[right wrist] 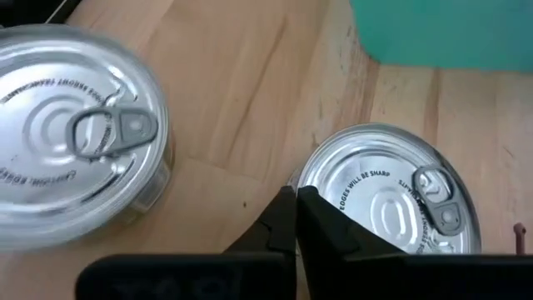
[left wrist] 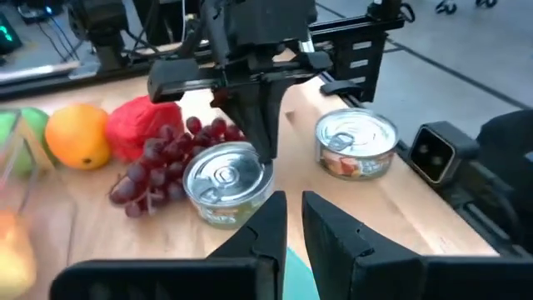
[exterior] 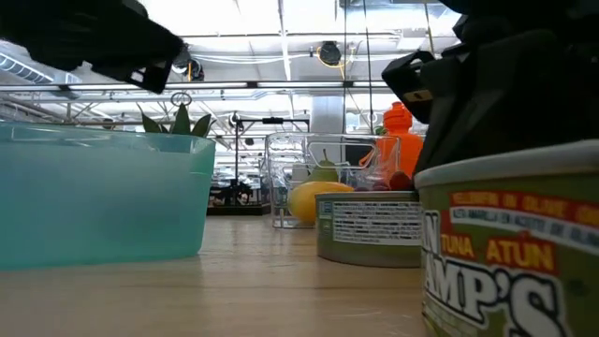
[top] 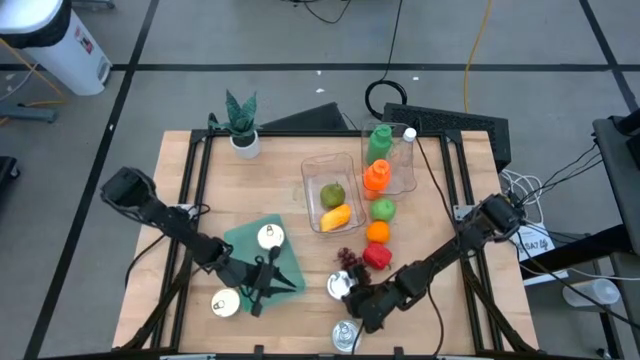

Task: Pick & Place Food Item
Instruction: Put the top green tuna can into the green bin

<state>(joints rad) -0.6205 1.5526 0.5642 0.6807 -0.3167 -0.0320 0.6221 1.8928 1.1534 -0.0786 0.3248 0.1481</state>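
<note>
We see the right gripper low over the near part of the wooden table, its two fingers pressed together with nothing between them, the tips resting just at the rim of a tin can that stands beside the grapes. In the left wrist view the same gripper comes down against the far edge of that can, with the grapes touching the can's side, a red fruit behind them and an orange next to it. A second can stands near the table's front edge, and it fills the near side of the low view. The left gripper is almost closed and holds nothing; it hovers over the near edge of the teal tray, in which another can sits, while one more can stands on the wood just beside the tray. Farther back a clear bin holds a green fruit and a yellow one. Beside the bin we find an orange bottle, a green bottle and a clear bottle, and a potted plant stands at the table's far left corner.
</note>
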